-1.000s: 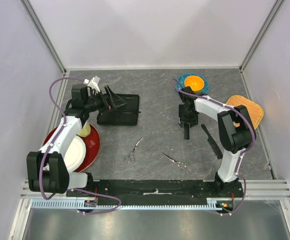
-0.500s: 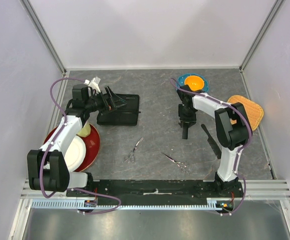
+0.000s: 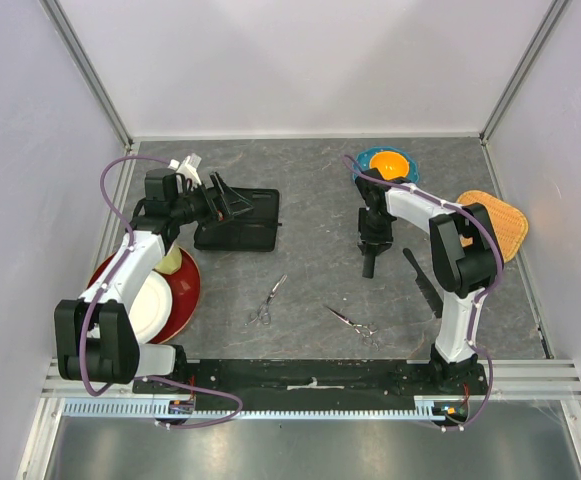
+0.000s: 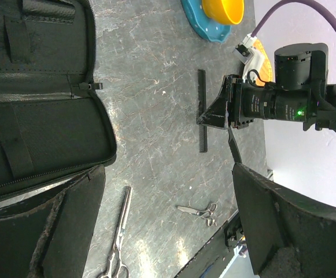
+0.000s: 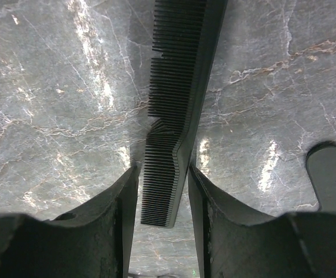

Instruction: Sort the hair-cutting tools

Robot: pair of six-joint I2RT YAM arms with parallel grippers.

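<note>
One black comb point(image 5: 176, 98) lies on the table between my right gripper's point(image 5: 163, 174) fingers. The jaws straddle its near end with only slim gaps on either side. From above, that gripper point(image 3: 369, 256) points down at the comb point(image 3: 369, 268). The second comb point(image 3: 423, 283) lies to its right. Thinning scissors point(image 3: 267, 300) and smaller scissors point(image 3: 353, 321) lie near the front; both also show in the left wrist view point(image 4: 118, 237), point(image 4: 198, 211). My left gripper point(image 3: 226, 201) hovers open and empty over the open black case point(image 3: 248, 222).
An orange bowl on a blue plate point(image 3: 385, 165) stands at the back right. A woven mat point(image 3: 498, 220) lies at the right edge. A red plate point(image 3: 185, 290) holding a white plate sits at the left, under my left arm.
My right gripper has closed slightly. The left arm has not moved.
</note>
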